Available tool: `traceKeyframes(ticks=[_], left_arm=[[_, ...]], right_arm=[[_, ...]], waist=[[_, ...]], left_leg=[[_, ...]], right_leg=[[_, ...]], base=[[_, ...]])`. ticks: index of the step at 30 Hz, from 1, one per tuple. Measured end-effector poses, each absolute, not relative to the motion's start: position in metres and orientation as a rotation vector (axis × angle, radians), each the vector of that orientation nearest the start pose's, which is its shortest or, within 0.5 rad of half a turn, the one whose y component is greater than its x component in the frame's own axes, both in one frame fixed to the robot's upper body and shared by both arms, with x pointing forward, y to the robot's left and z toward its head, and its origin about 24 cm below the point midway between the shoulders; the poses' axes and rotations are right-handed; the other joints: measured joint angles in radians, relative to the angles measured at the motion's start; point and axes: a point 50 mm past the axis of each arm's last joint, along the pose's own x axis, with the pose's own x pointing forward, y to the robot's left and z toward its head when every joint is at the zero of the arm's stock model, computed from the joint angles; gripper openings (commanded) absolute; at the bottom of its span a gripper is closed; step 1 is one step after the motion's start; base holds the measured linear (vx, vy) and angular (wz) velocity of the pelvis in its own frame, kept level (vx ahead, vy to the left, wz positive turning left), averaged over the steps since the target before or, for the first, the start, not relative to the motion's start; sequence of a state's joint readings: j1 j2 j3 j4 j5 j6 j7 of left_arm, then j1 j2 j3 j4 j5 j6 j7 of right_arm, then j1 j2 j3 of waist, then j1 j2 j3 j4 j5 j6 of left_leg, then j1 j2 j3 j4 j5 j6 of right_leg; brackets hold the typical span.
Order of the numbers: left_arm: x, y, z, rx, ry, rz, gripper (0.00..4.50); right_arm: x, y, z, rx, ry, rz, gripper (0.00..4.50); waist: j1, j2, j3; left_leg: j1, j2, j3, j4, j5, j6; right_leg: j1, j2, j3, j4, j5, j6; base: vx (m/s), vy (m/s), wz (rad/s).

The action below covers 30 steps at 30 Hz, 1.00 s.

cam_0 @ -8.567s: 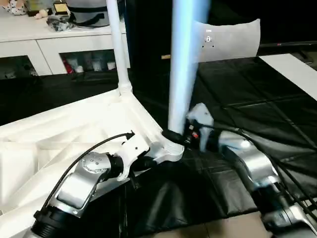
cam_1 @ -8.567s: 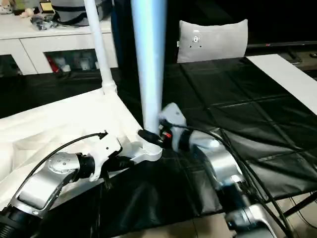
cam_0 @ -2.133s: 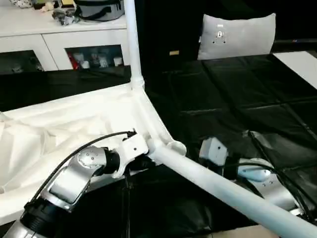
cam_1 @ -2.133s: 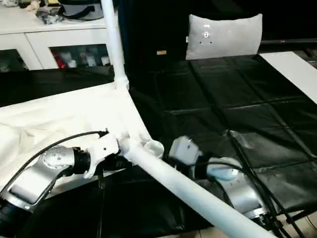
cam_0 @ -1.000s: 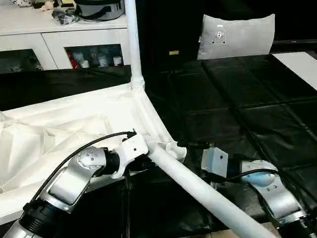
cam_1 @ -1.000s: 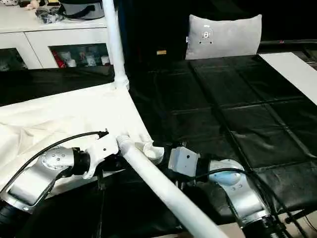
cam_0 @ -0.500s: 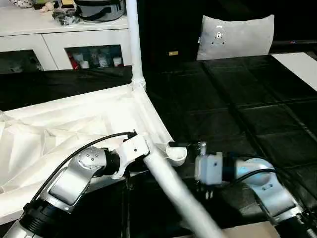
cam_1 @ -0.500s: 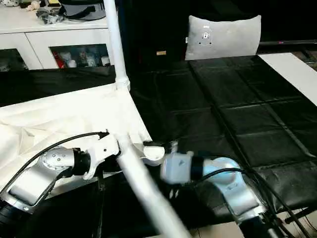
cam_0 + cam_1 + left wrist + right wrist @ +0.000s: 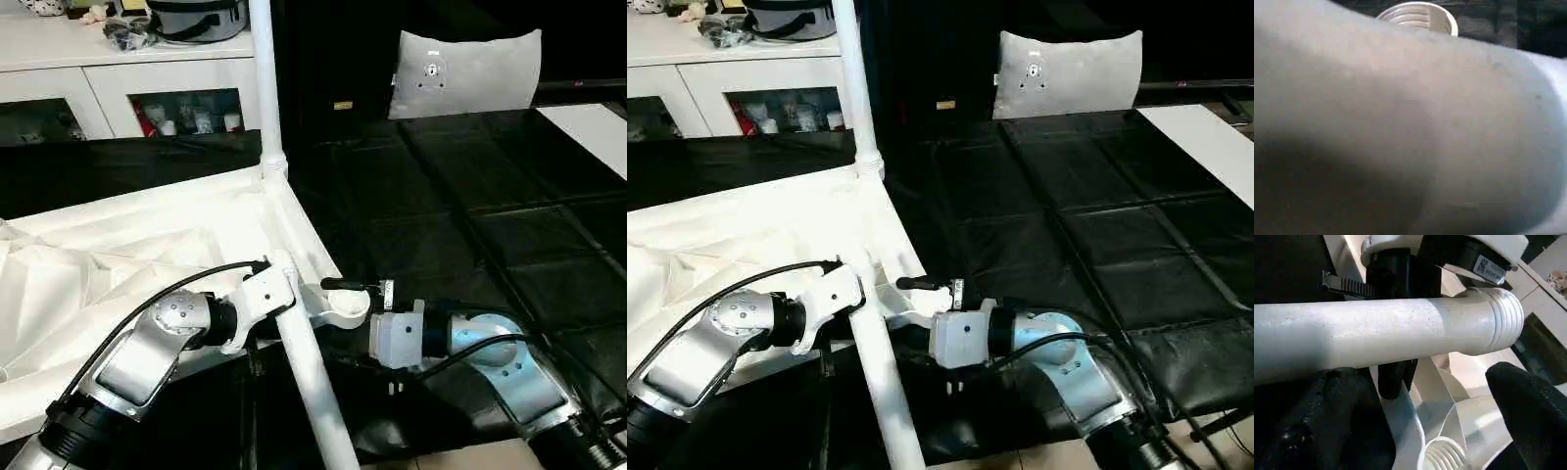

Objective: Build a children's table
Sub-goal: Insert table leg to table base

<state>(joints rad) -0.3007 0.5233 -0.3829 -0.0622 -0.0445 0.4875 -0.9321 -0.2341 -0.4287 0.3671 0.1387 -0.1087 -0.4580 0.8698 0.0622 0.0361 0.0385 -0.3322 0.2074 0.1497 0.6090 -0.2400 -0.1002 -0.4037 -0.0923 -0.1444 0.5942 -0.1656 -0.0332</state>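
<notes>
Your tabletop [image 9: 147, 245] lies upside down on the left, ribbed underside up, over the black mat [image 9: 460, 196]. One leg [image 9: 263, 88] stands upright in the far corner socket, in front of the white cabinet [image 9: 118, 78].

Your left gripper [image 9: 284, 311] sits at the near corner of the tabletop, closed on the loose leg [image 9: 309, 382]. That leg slants from the gripper down toward the bottom edge of the head view, its threaded end up by the gripper. In the right wrist view you see the same leg [image 9: 1376, 333] crossing level, with the threads at its end and the left gripper's black fingers [image 9: 1396, 279] clamped round it from behind.

Just beside that, the near corner socket [image 9: 343, 304] stands empty, its round mouth open; the leg's threaded end is near it but not in it. The left wrist view shows the socket's rim [image 9: 1420, 17] past the blurred leg close to the lens.

Your right gripper [image 9: 355, 287] is wide open, holding nothing, its fingers reaching level toward the socket from the right. In its own wrist view the two black fingers [image 9: 1528, 411] stand well apart below the leg, with the threaded socket mouth [image 9: 1442, 455] between them.

A grey cushion [image 9: 465, 70] stands at the far right, well apart
</notes>
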Motion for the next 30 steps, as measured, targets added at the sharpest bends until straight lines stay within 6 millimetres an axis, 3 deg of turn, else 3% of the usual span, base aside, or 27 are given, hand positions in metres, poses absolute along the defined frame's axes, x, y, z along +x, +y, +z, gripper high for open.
traceKeyframes(ticks=[30], left_arm=[[0.261,0.130,0.057,0.462,0.494,-1.167,0.00]], right_arm=[[0.246,-0.120,0.048,-0.682,-0.091,1.247,4.49]], waist=[[0.000,0.000,0.000]], left_leg=[[0.000,0.000,0.000,0.000,0.000,0.000]], right_leg=[[0.000,0.000,0.000,0.000,0.000,0.000]], base=[[0.000,0.000,0.00]])
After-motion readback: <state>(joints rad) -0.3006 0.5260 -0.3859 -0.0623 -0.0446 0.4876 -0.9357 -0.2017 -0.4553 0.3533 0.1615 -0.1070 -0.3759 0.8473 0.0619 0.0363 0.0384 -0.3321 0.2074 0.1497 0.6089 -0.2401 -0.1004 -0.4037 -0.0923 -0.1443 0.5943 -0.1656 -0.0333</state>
